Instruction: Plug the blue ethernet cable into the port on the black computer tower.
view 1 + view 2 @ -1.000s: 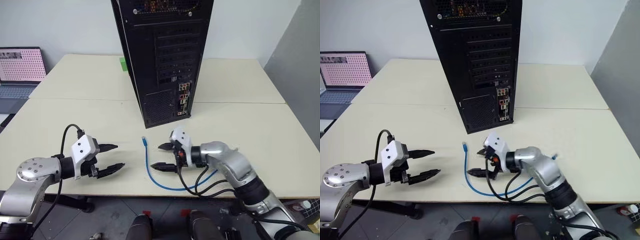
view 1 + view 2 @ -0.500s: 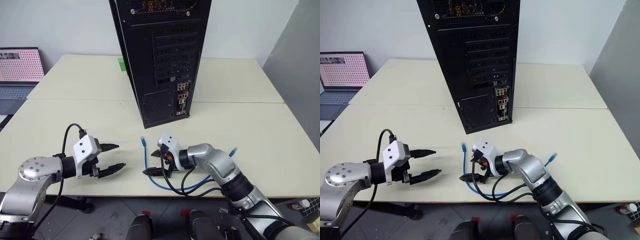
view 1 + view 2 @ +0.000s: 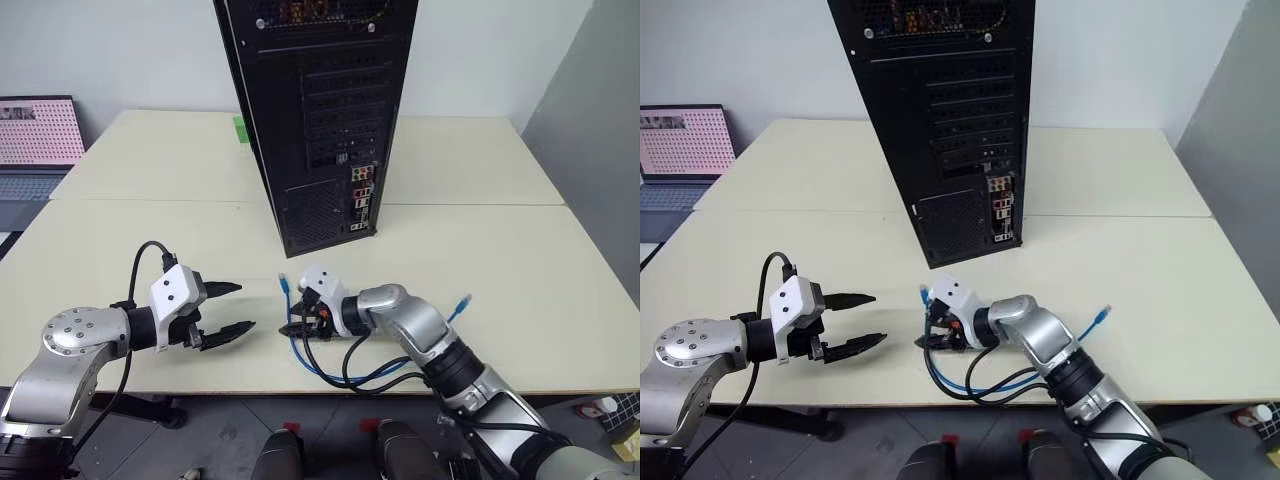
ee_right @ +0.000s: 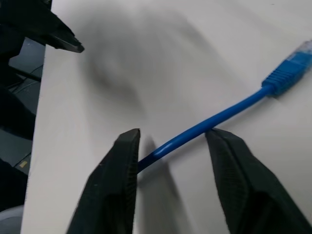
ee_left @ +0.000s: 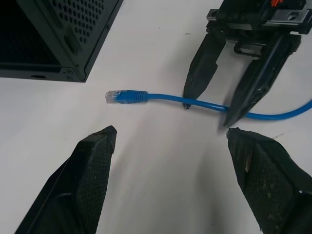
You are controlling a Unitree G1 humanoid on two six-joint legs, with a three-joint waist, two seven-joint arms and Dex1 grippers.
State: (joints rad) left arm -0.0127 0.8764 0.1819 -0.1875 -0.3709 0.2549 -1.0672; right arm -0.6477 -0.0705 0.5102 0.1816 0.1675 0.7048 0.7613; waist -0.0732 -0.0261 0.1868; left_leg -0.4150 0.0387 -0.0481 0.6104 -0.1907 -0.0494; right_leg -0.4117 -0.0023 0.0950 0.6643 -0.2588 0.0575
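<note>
Straddling the blue ethernet cable (image 5: 204, 105) just behind its plug, the right gripper (image 5: 218, 95) looks half-closed, not yet pinching; left gripper (image 3: 228, 310) spread, empty. Next: clamp, lift toward the black computer tower (image 3: 315, 110).

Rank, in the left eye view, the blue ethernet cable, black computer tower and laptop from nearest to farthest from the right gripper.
1. Blue ethernet cable: between the right gripper's fingers.
2. Black computer tower: standing behind it.
3. Laptop: at the far left edge.
</note>
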